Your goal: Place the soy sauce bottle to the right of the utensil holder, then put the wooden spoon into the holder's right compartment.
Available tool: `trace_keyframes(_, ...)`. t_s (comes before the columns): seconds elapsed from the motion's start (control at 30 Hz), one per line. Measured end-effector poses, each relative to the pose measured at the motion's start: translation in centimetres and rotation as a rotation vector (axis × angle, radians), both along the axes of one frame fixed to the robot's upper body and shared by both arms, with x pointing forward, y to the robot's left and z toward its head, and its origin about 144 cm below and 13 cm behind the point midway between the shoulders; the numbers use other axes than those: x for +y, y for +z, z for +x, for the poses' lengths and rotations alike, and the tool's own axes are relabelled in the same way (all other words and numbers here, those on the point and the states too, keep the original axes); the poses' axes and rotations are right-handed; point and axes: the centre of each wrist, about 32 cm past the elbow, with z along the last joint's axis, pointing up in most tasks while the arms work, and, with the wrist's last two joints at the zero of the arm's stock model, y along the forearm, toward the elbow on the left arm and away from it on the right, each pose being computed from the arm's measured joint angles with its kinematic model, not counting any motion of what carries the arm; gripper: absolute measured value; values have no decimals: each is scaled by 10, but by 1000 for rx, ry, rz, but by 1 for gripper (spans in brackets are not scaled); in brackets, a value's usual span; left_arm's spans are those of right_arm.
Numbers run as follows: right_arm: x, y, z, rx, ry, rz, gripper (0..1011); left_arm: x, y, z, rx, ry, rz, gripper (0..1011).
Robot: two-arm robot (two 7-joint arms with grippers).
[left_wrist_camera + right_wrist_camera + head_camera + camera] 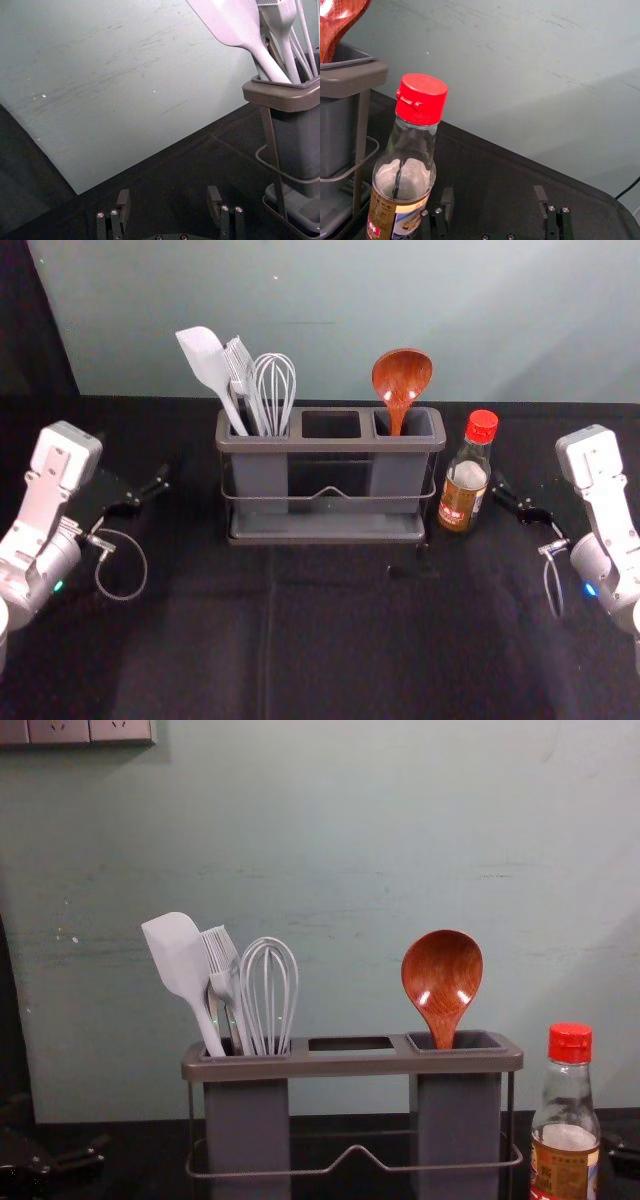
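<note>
The soy sauce bottle, red-capped, stands upright on the table just right of the utensil holder. In the chest view the wooden spoon leans bowl-up in the holder's right compartment. My right gripper is right of the bottle, apart from the spoon. The right wrist view has the bottle beside one finger of the open right gripper, with nothing between the fingers. My left gripper is left of the holder; in its wrist view the left gripper stands open and empty.
A white spatula, a brush-like utensil and a whisk stand in the holder's left compartment. Its middle opening lies between the two outer compartments. A pale wall rises behind the black table.
</note>
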Motion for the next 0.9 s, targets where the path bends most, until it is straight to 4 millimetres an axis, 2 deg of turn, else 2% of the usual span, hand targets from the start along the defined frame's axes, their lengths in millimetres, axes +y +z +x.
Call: trace_keyframes(0.9,0,0,0,-3,-1,1,1002,0,0,0,0,0,0,1005)
